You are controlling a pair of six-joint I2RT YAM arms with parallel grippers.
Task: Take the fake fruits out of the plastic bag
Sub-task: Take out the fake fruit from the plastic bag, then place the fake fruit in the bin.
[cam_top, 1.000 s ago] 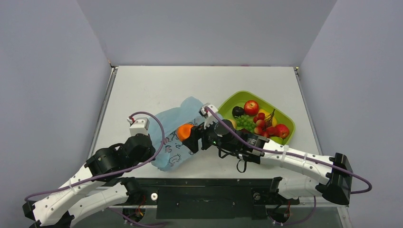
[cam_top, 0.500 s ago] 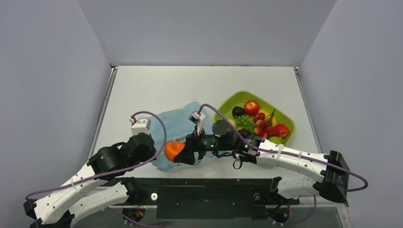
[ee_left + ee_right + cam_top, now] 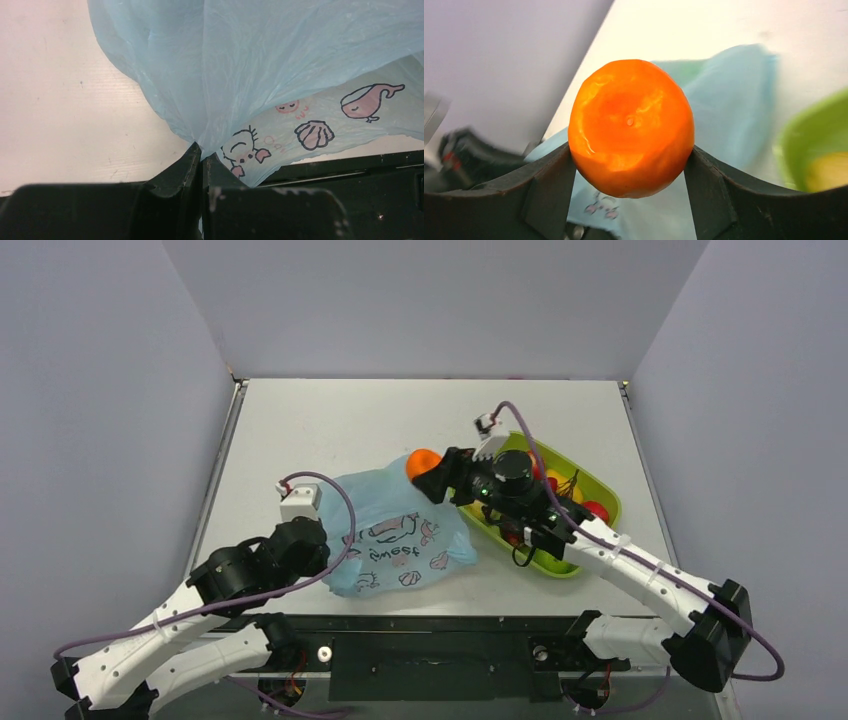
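Observation:
The orange (image 3: pixel 421 462) hangs in the air above the back right corner of the plastic bag (image 3: pixel 400 535), pinched between both fingers of my right gripper (image 3: pixel 432 473). In the right wrist view the orange (image 3: pixel 631 125) fills the span of the right gripper (image 3: pixel 629 150), with the bag (image 3: pixel 734 100) below it. The light-blue bag with cartoon prints lies spread on the table. My left gripper (image 3: pixel 202 152) is shut on a bunched fold of the bag (image 3: pixel 280 60) at its near left edge. Any other fake fruits inside the bag are hidden.
The green tray (image 3: pixel 560 565) sits right of the bag, partly under my right arm, with a red fruit (image 3: pixel 597 510) and others in it. Its rim (image 3: pixel 809 135) and a yellow fruit (image 3: pixel 830 171) show in the right wrist view. The table's front rail runs close on the near side of the left gripper.
My right gripper has carried the orange from the bag's near edge up and back to the right, toward the tray. The bag has spread out flatter. The left gripper keeps its hold.

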